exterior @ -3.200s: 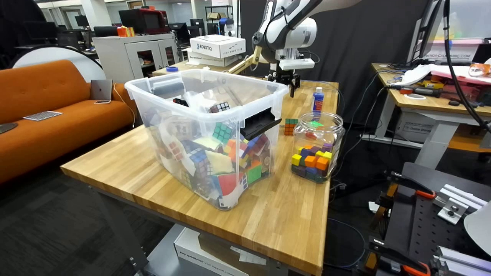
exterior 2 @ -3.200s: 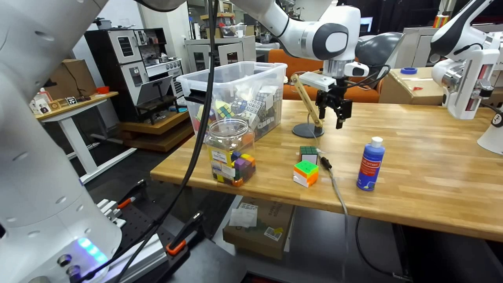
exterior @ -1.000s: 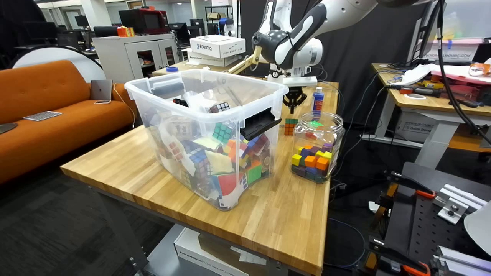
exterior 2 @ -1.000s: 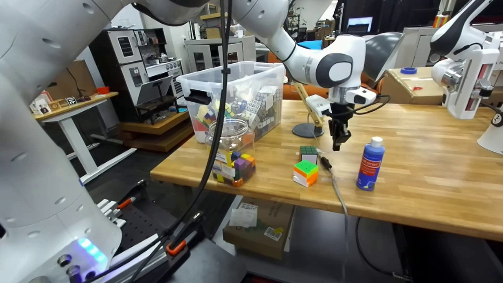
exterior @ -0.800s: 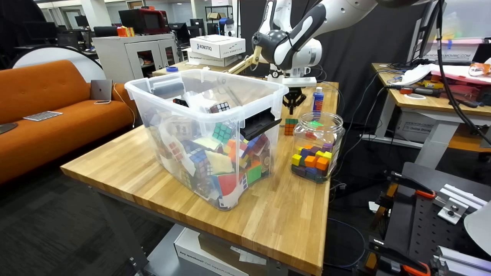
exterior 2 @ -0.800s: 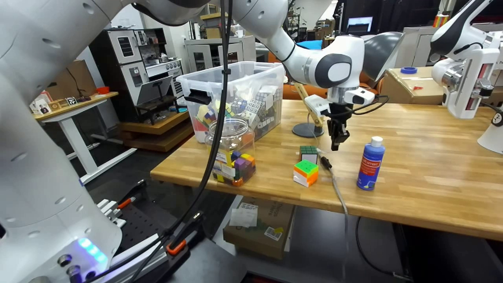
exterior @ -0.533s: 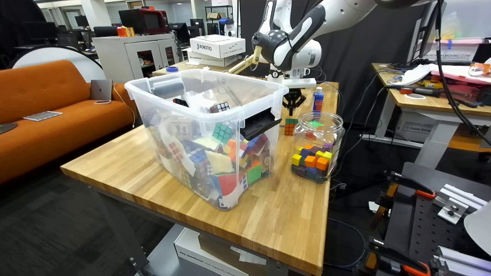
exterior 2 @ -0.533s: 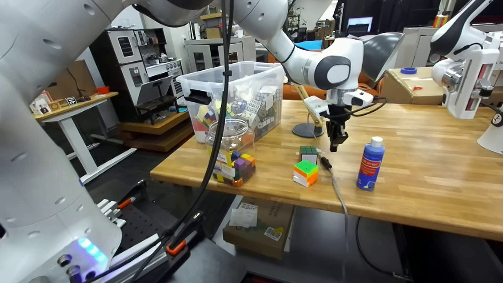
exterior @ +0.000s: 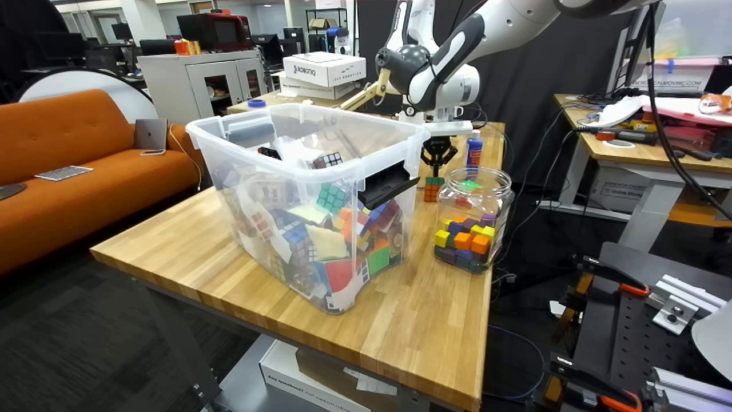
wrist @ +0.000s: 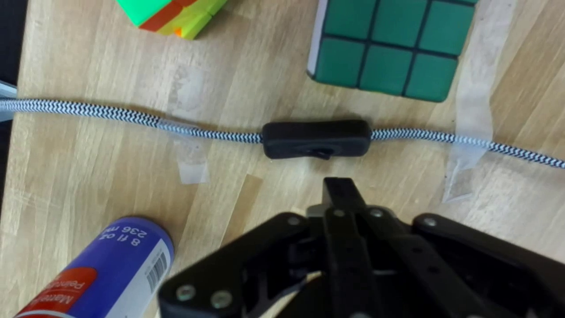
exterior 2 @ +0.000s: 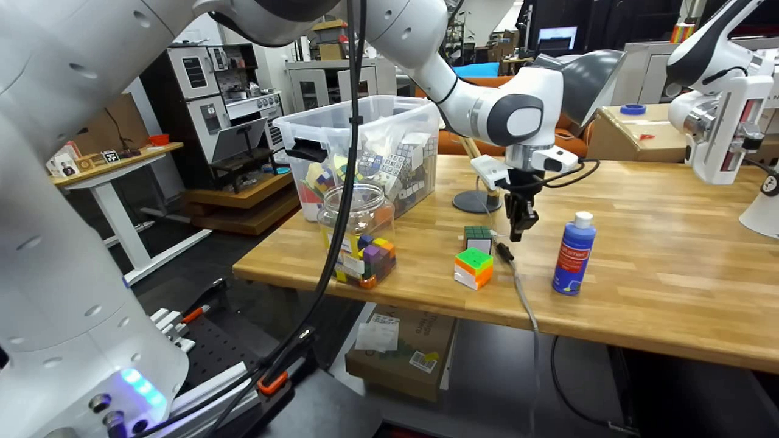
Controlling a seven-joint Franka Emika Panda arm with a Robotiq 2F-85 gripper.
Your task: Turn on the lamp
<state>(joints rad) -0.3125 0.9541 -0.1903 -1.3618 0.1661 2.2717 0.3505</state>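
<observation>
Jaws clenched on nothing, the black metal gripper is just beside the oblong black plastic switch; the grey-shaded lamp stands near the clear plastic bin. An off-centre push could skid past the switch or drag its black-and-white braided cord; gripper height is hard to judge

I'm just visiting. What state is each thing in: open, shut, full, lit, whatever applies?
Gripper: shut, holding nothing
Lamp: standing, no glow visible
Cord switch: not touched; on or off, can't tell
Plastic bin: open, well filled
Clear jar: open, part full of blocks
Blue bottle: upright, capped
Loose puzzle cubes: both green side up
Robot's base lights: lit
Background monitor: lit
</observation>
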